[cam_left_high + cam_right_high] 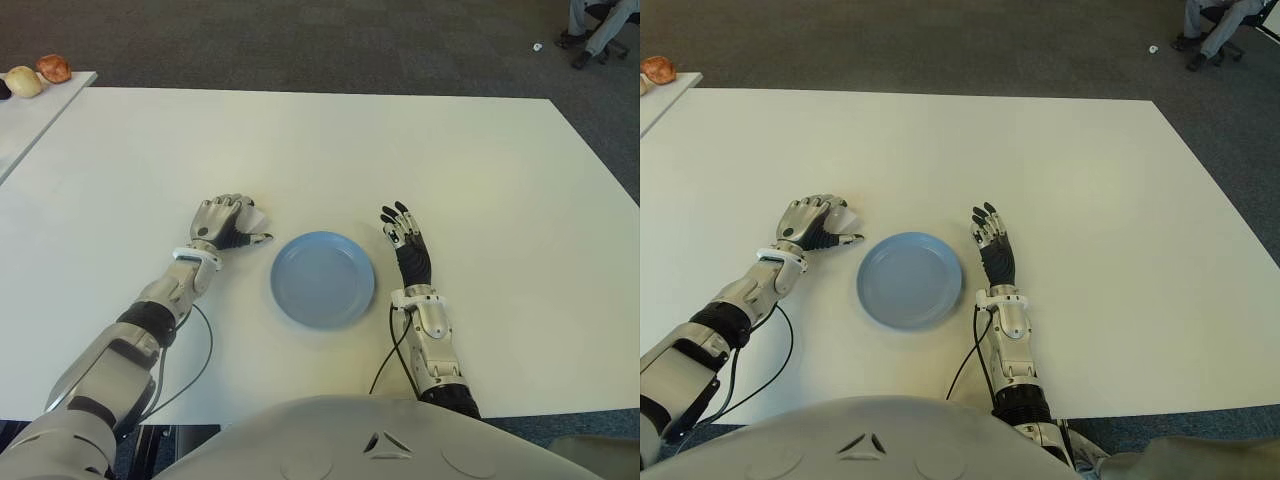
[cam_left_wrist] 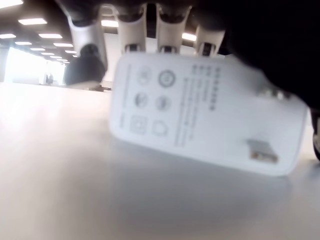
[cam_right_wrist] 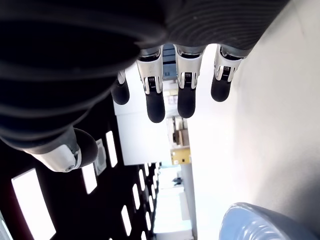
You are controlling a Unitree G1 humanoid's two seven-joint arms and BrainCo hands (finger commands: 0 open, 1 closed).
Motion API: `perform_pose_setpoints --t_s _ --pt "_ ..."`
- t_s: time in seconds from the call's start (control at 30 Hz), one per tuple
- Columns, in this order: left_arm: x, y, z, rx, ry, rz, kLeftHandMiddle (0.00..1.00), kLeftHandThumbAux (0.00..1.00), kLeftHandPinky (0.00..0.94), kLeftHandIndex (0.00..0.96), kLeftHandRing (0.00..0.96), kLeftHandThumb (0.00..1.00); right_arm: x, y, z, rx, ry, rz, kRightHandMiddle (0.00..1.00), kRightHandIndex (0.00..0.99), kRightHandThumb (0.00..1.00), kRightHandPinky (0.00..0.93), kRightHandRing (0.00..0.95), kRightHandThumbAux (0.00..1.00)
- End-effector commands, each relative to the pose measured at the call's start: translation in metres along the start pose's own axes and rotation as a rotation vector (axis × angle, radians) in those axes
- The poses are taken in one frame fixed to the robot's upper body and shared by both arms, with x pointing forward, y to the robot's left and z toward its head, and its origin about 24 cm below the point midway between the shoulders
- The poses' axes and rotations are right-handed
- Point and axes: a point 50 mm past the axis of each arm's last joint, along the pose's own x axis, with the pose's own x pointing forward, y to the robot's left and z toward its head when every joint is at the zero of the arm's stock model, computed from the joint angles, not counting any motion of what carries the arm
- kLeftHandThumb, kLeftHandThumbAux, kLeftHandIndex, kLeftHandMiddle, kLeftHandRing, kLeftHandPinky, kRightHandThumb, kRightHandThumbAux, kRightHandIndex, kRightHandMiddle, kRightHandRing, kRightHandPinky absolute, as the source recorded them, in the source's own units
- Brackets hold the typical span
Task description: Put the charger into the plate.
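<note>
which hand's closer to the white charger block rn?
Left. The left hand is curled over the white charger block on the white table, left of the blue round plate. The right hand shows open beyond the plate's right side, holding nothing.

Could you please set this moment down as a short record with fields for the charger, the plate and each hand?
charger: white charger, under the curled fingers of the left hand, low at the white table, left of the plate
plate: blue plate, nothing in it, between the two hands
right hand: right hand, fingers extended, holds nothing, right of the plate
task state: charger not yet in the plate
</note>
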Motion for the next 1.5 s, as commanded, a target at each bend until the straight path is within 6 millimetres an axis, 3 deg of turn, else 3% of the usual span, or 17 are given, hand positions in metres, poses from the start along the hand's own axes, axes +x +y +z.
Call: perform_pose_setpoints --t_s 0.03,0.23,0.9,1.5 --pt "-0.022 -0.024 -0.003 0.014 -0.003 -0.128 0.869 0.698 0.837 0.442 0.864 0.750 -0.001 0.006 -0.004 0.035 0.030 -0.009 0.177 0.058 0.000 0.053 0.124 0.469" --pt "-0.017 -0.014 -0.001 0.018 -0.037 -0.107 0.875 0.698 0.838 0.442 0.869 0.750 -0.002 0.007 -0.004 0.036 0.029 -0.007 0.176 0.056 0.000 0.046 0.123 0.468" --pt "0.009 0.065 0.007 -0.006 -0.065 0.031 0.882 0.697 0.846 0.442 0.875 0.751 -0.002 0.008 -0.006 0.039 0.034 -0.003 0.176 0.051 0.000 0.057 0.126 0.477" --pt "0.006 0.097 0.029 -0.040 -0.154 0.093 0.894 0.698 0.863 0.442 0.884 0.751 0.000 0.006 -0.008 0.032 0.037 -0.003 0.186 0.066 0.000 0.074 0.135 0.483"
